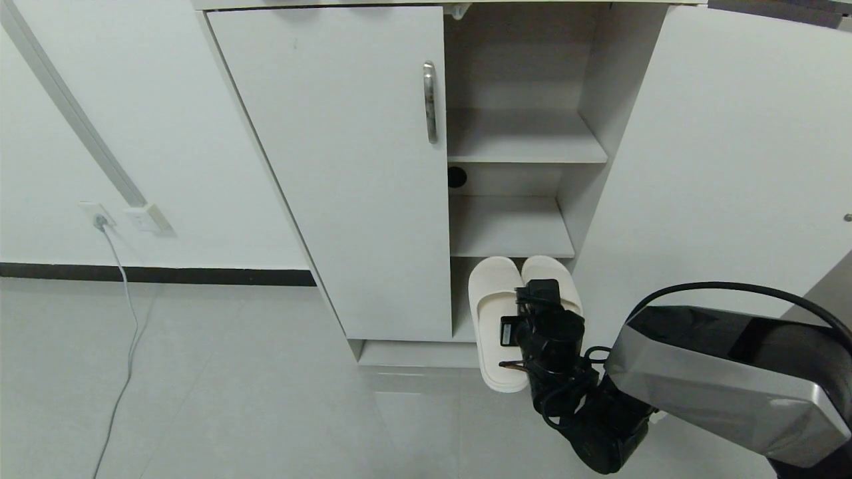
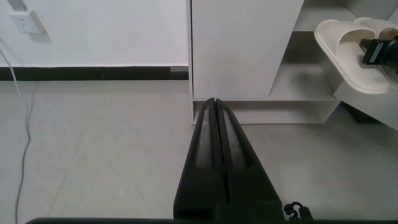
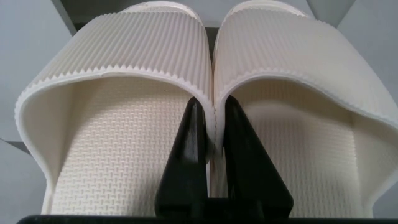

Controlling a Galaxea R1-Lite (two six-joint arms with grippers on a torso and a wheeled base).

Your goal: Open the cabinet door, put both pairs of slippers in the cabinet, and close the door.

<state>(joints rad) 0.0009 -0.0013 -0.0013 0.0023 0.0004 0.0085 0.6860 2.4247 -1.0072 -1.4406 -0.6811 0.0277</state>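
Note:
A pair of cream slippers (image 1: 491, 313) hangs side by side in front of the cabinet's lowest compartment, toes toward the inside. My right gripper (image 1: 534, 297) is shut on the slippers (image 3: 124, 81), its fingers (image 3: 193, 137) pinching the two touching inner walls together. The white cabinet has its left door (image 1: 346, 173) closed and its right door (image 1: 732, 153) swung wide open. My left gripper (image 2: 214, 104) is shut on nothing, low over the floor and pointing at the cabinet's base (image 2: 261, 112), with the slippers (image 2: 348, 50) off to one side.
Two bare shelves (image 1: 519, 143) (image 1: 509, 229) sit above the lowest compartment. A metal handle (image 1: 430, 103) is on the closed door. Wall sockets with a grey cable (image 1: 123, 293) are at the left, above open tiled floor (image 1: 233, 399).

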